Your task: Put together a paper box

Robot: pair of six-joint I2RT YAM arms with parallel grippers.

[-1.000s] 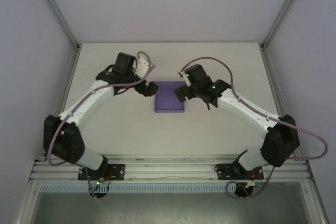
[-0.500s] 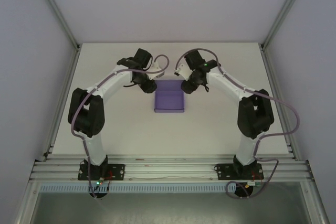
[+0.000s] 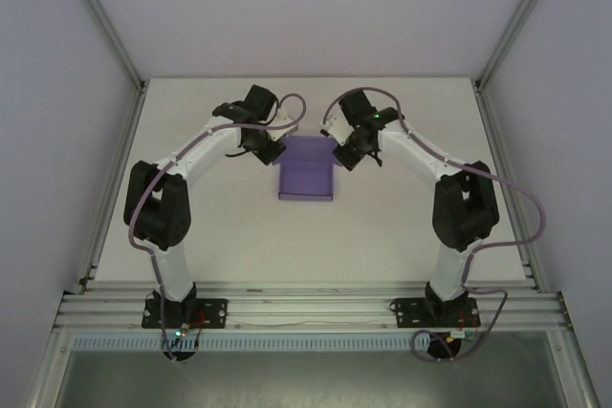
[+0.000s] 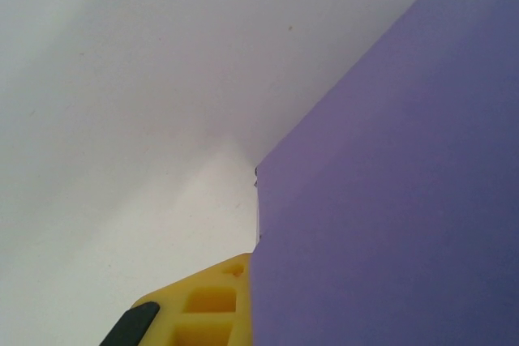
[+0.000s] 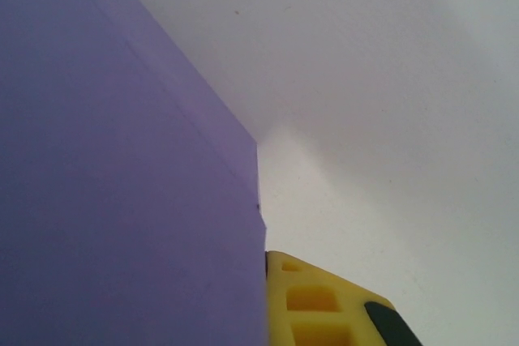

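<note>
The purple paper box [image 3: 306, 171] lies mid-table between both arms, its near wall folded up. My left gripper [image 3: 278, 150] sits at its far left corner and my right gripper [image 3: 341, 153] at its far right corner. In the left wrist view a purple panel [image 4: 389, 200] covers the right side, pressed against one yellow finger [image 4: 207, 309]; the other finger is hidden behind the paper. The right wrist view mirrors this: the purple panel [image 5: 122, 200] lies against a yellow finger [image 5: 316, 305]. Both grippers look shut on the box's far edge.
The white table [image 3: 191, 226] is bounded by aluminium frame posts [image 3: 103, 21] and white walls on three sides. The arm bases [image 3: 182, 312] stand on the rail at the near edge.
Both arms swung their elbows in and the grippers went to the box's far corners. Since half a second ago the box's far edge has risen or shifted a little farther away.
</note>
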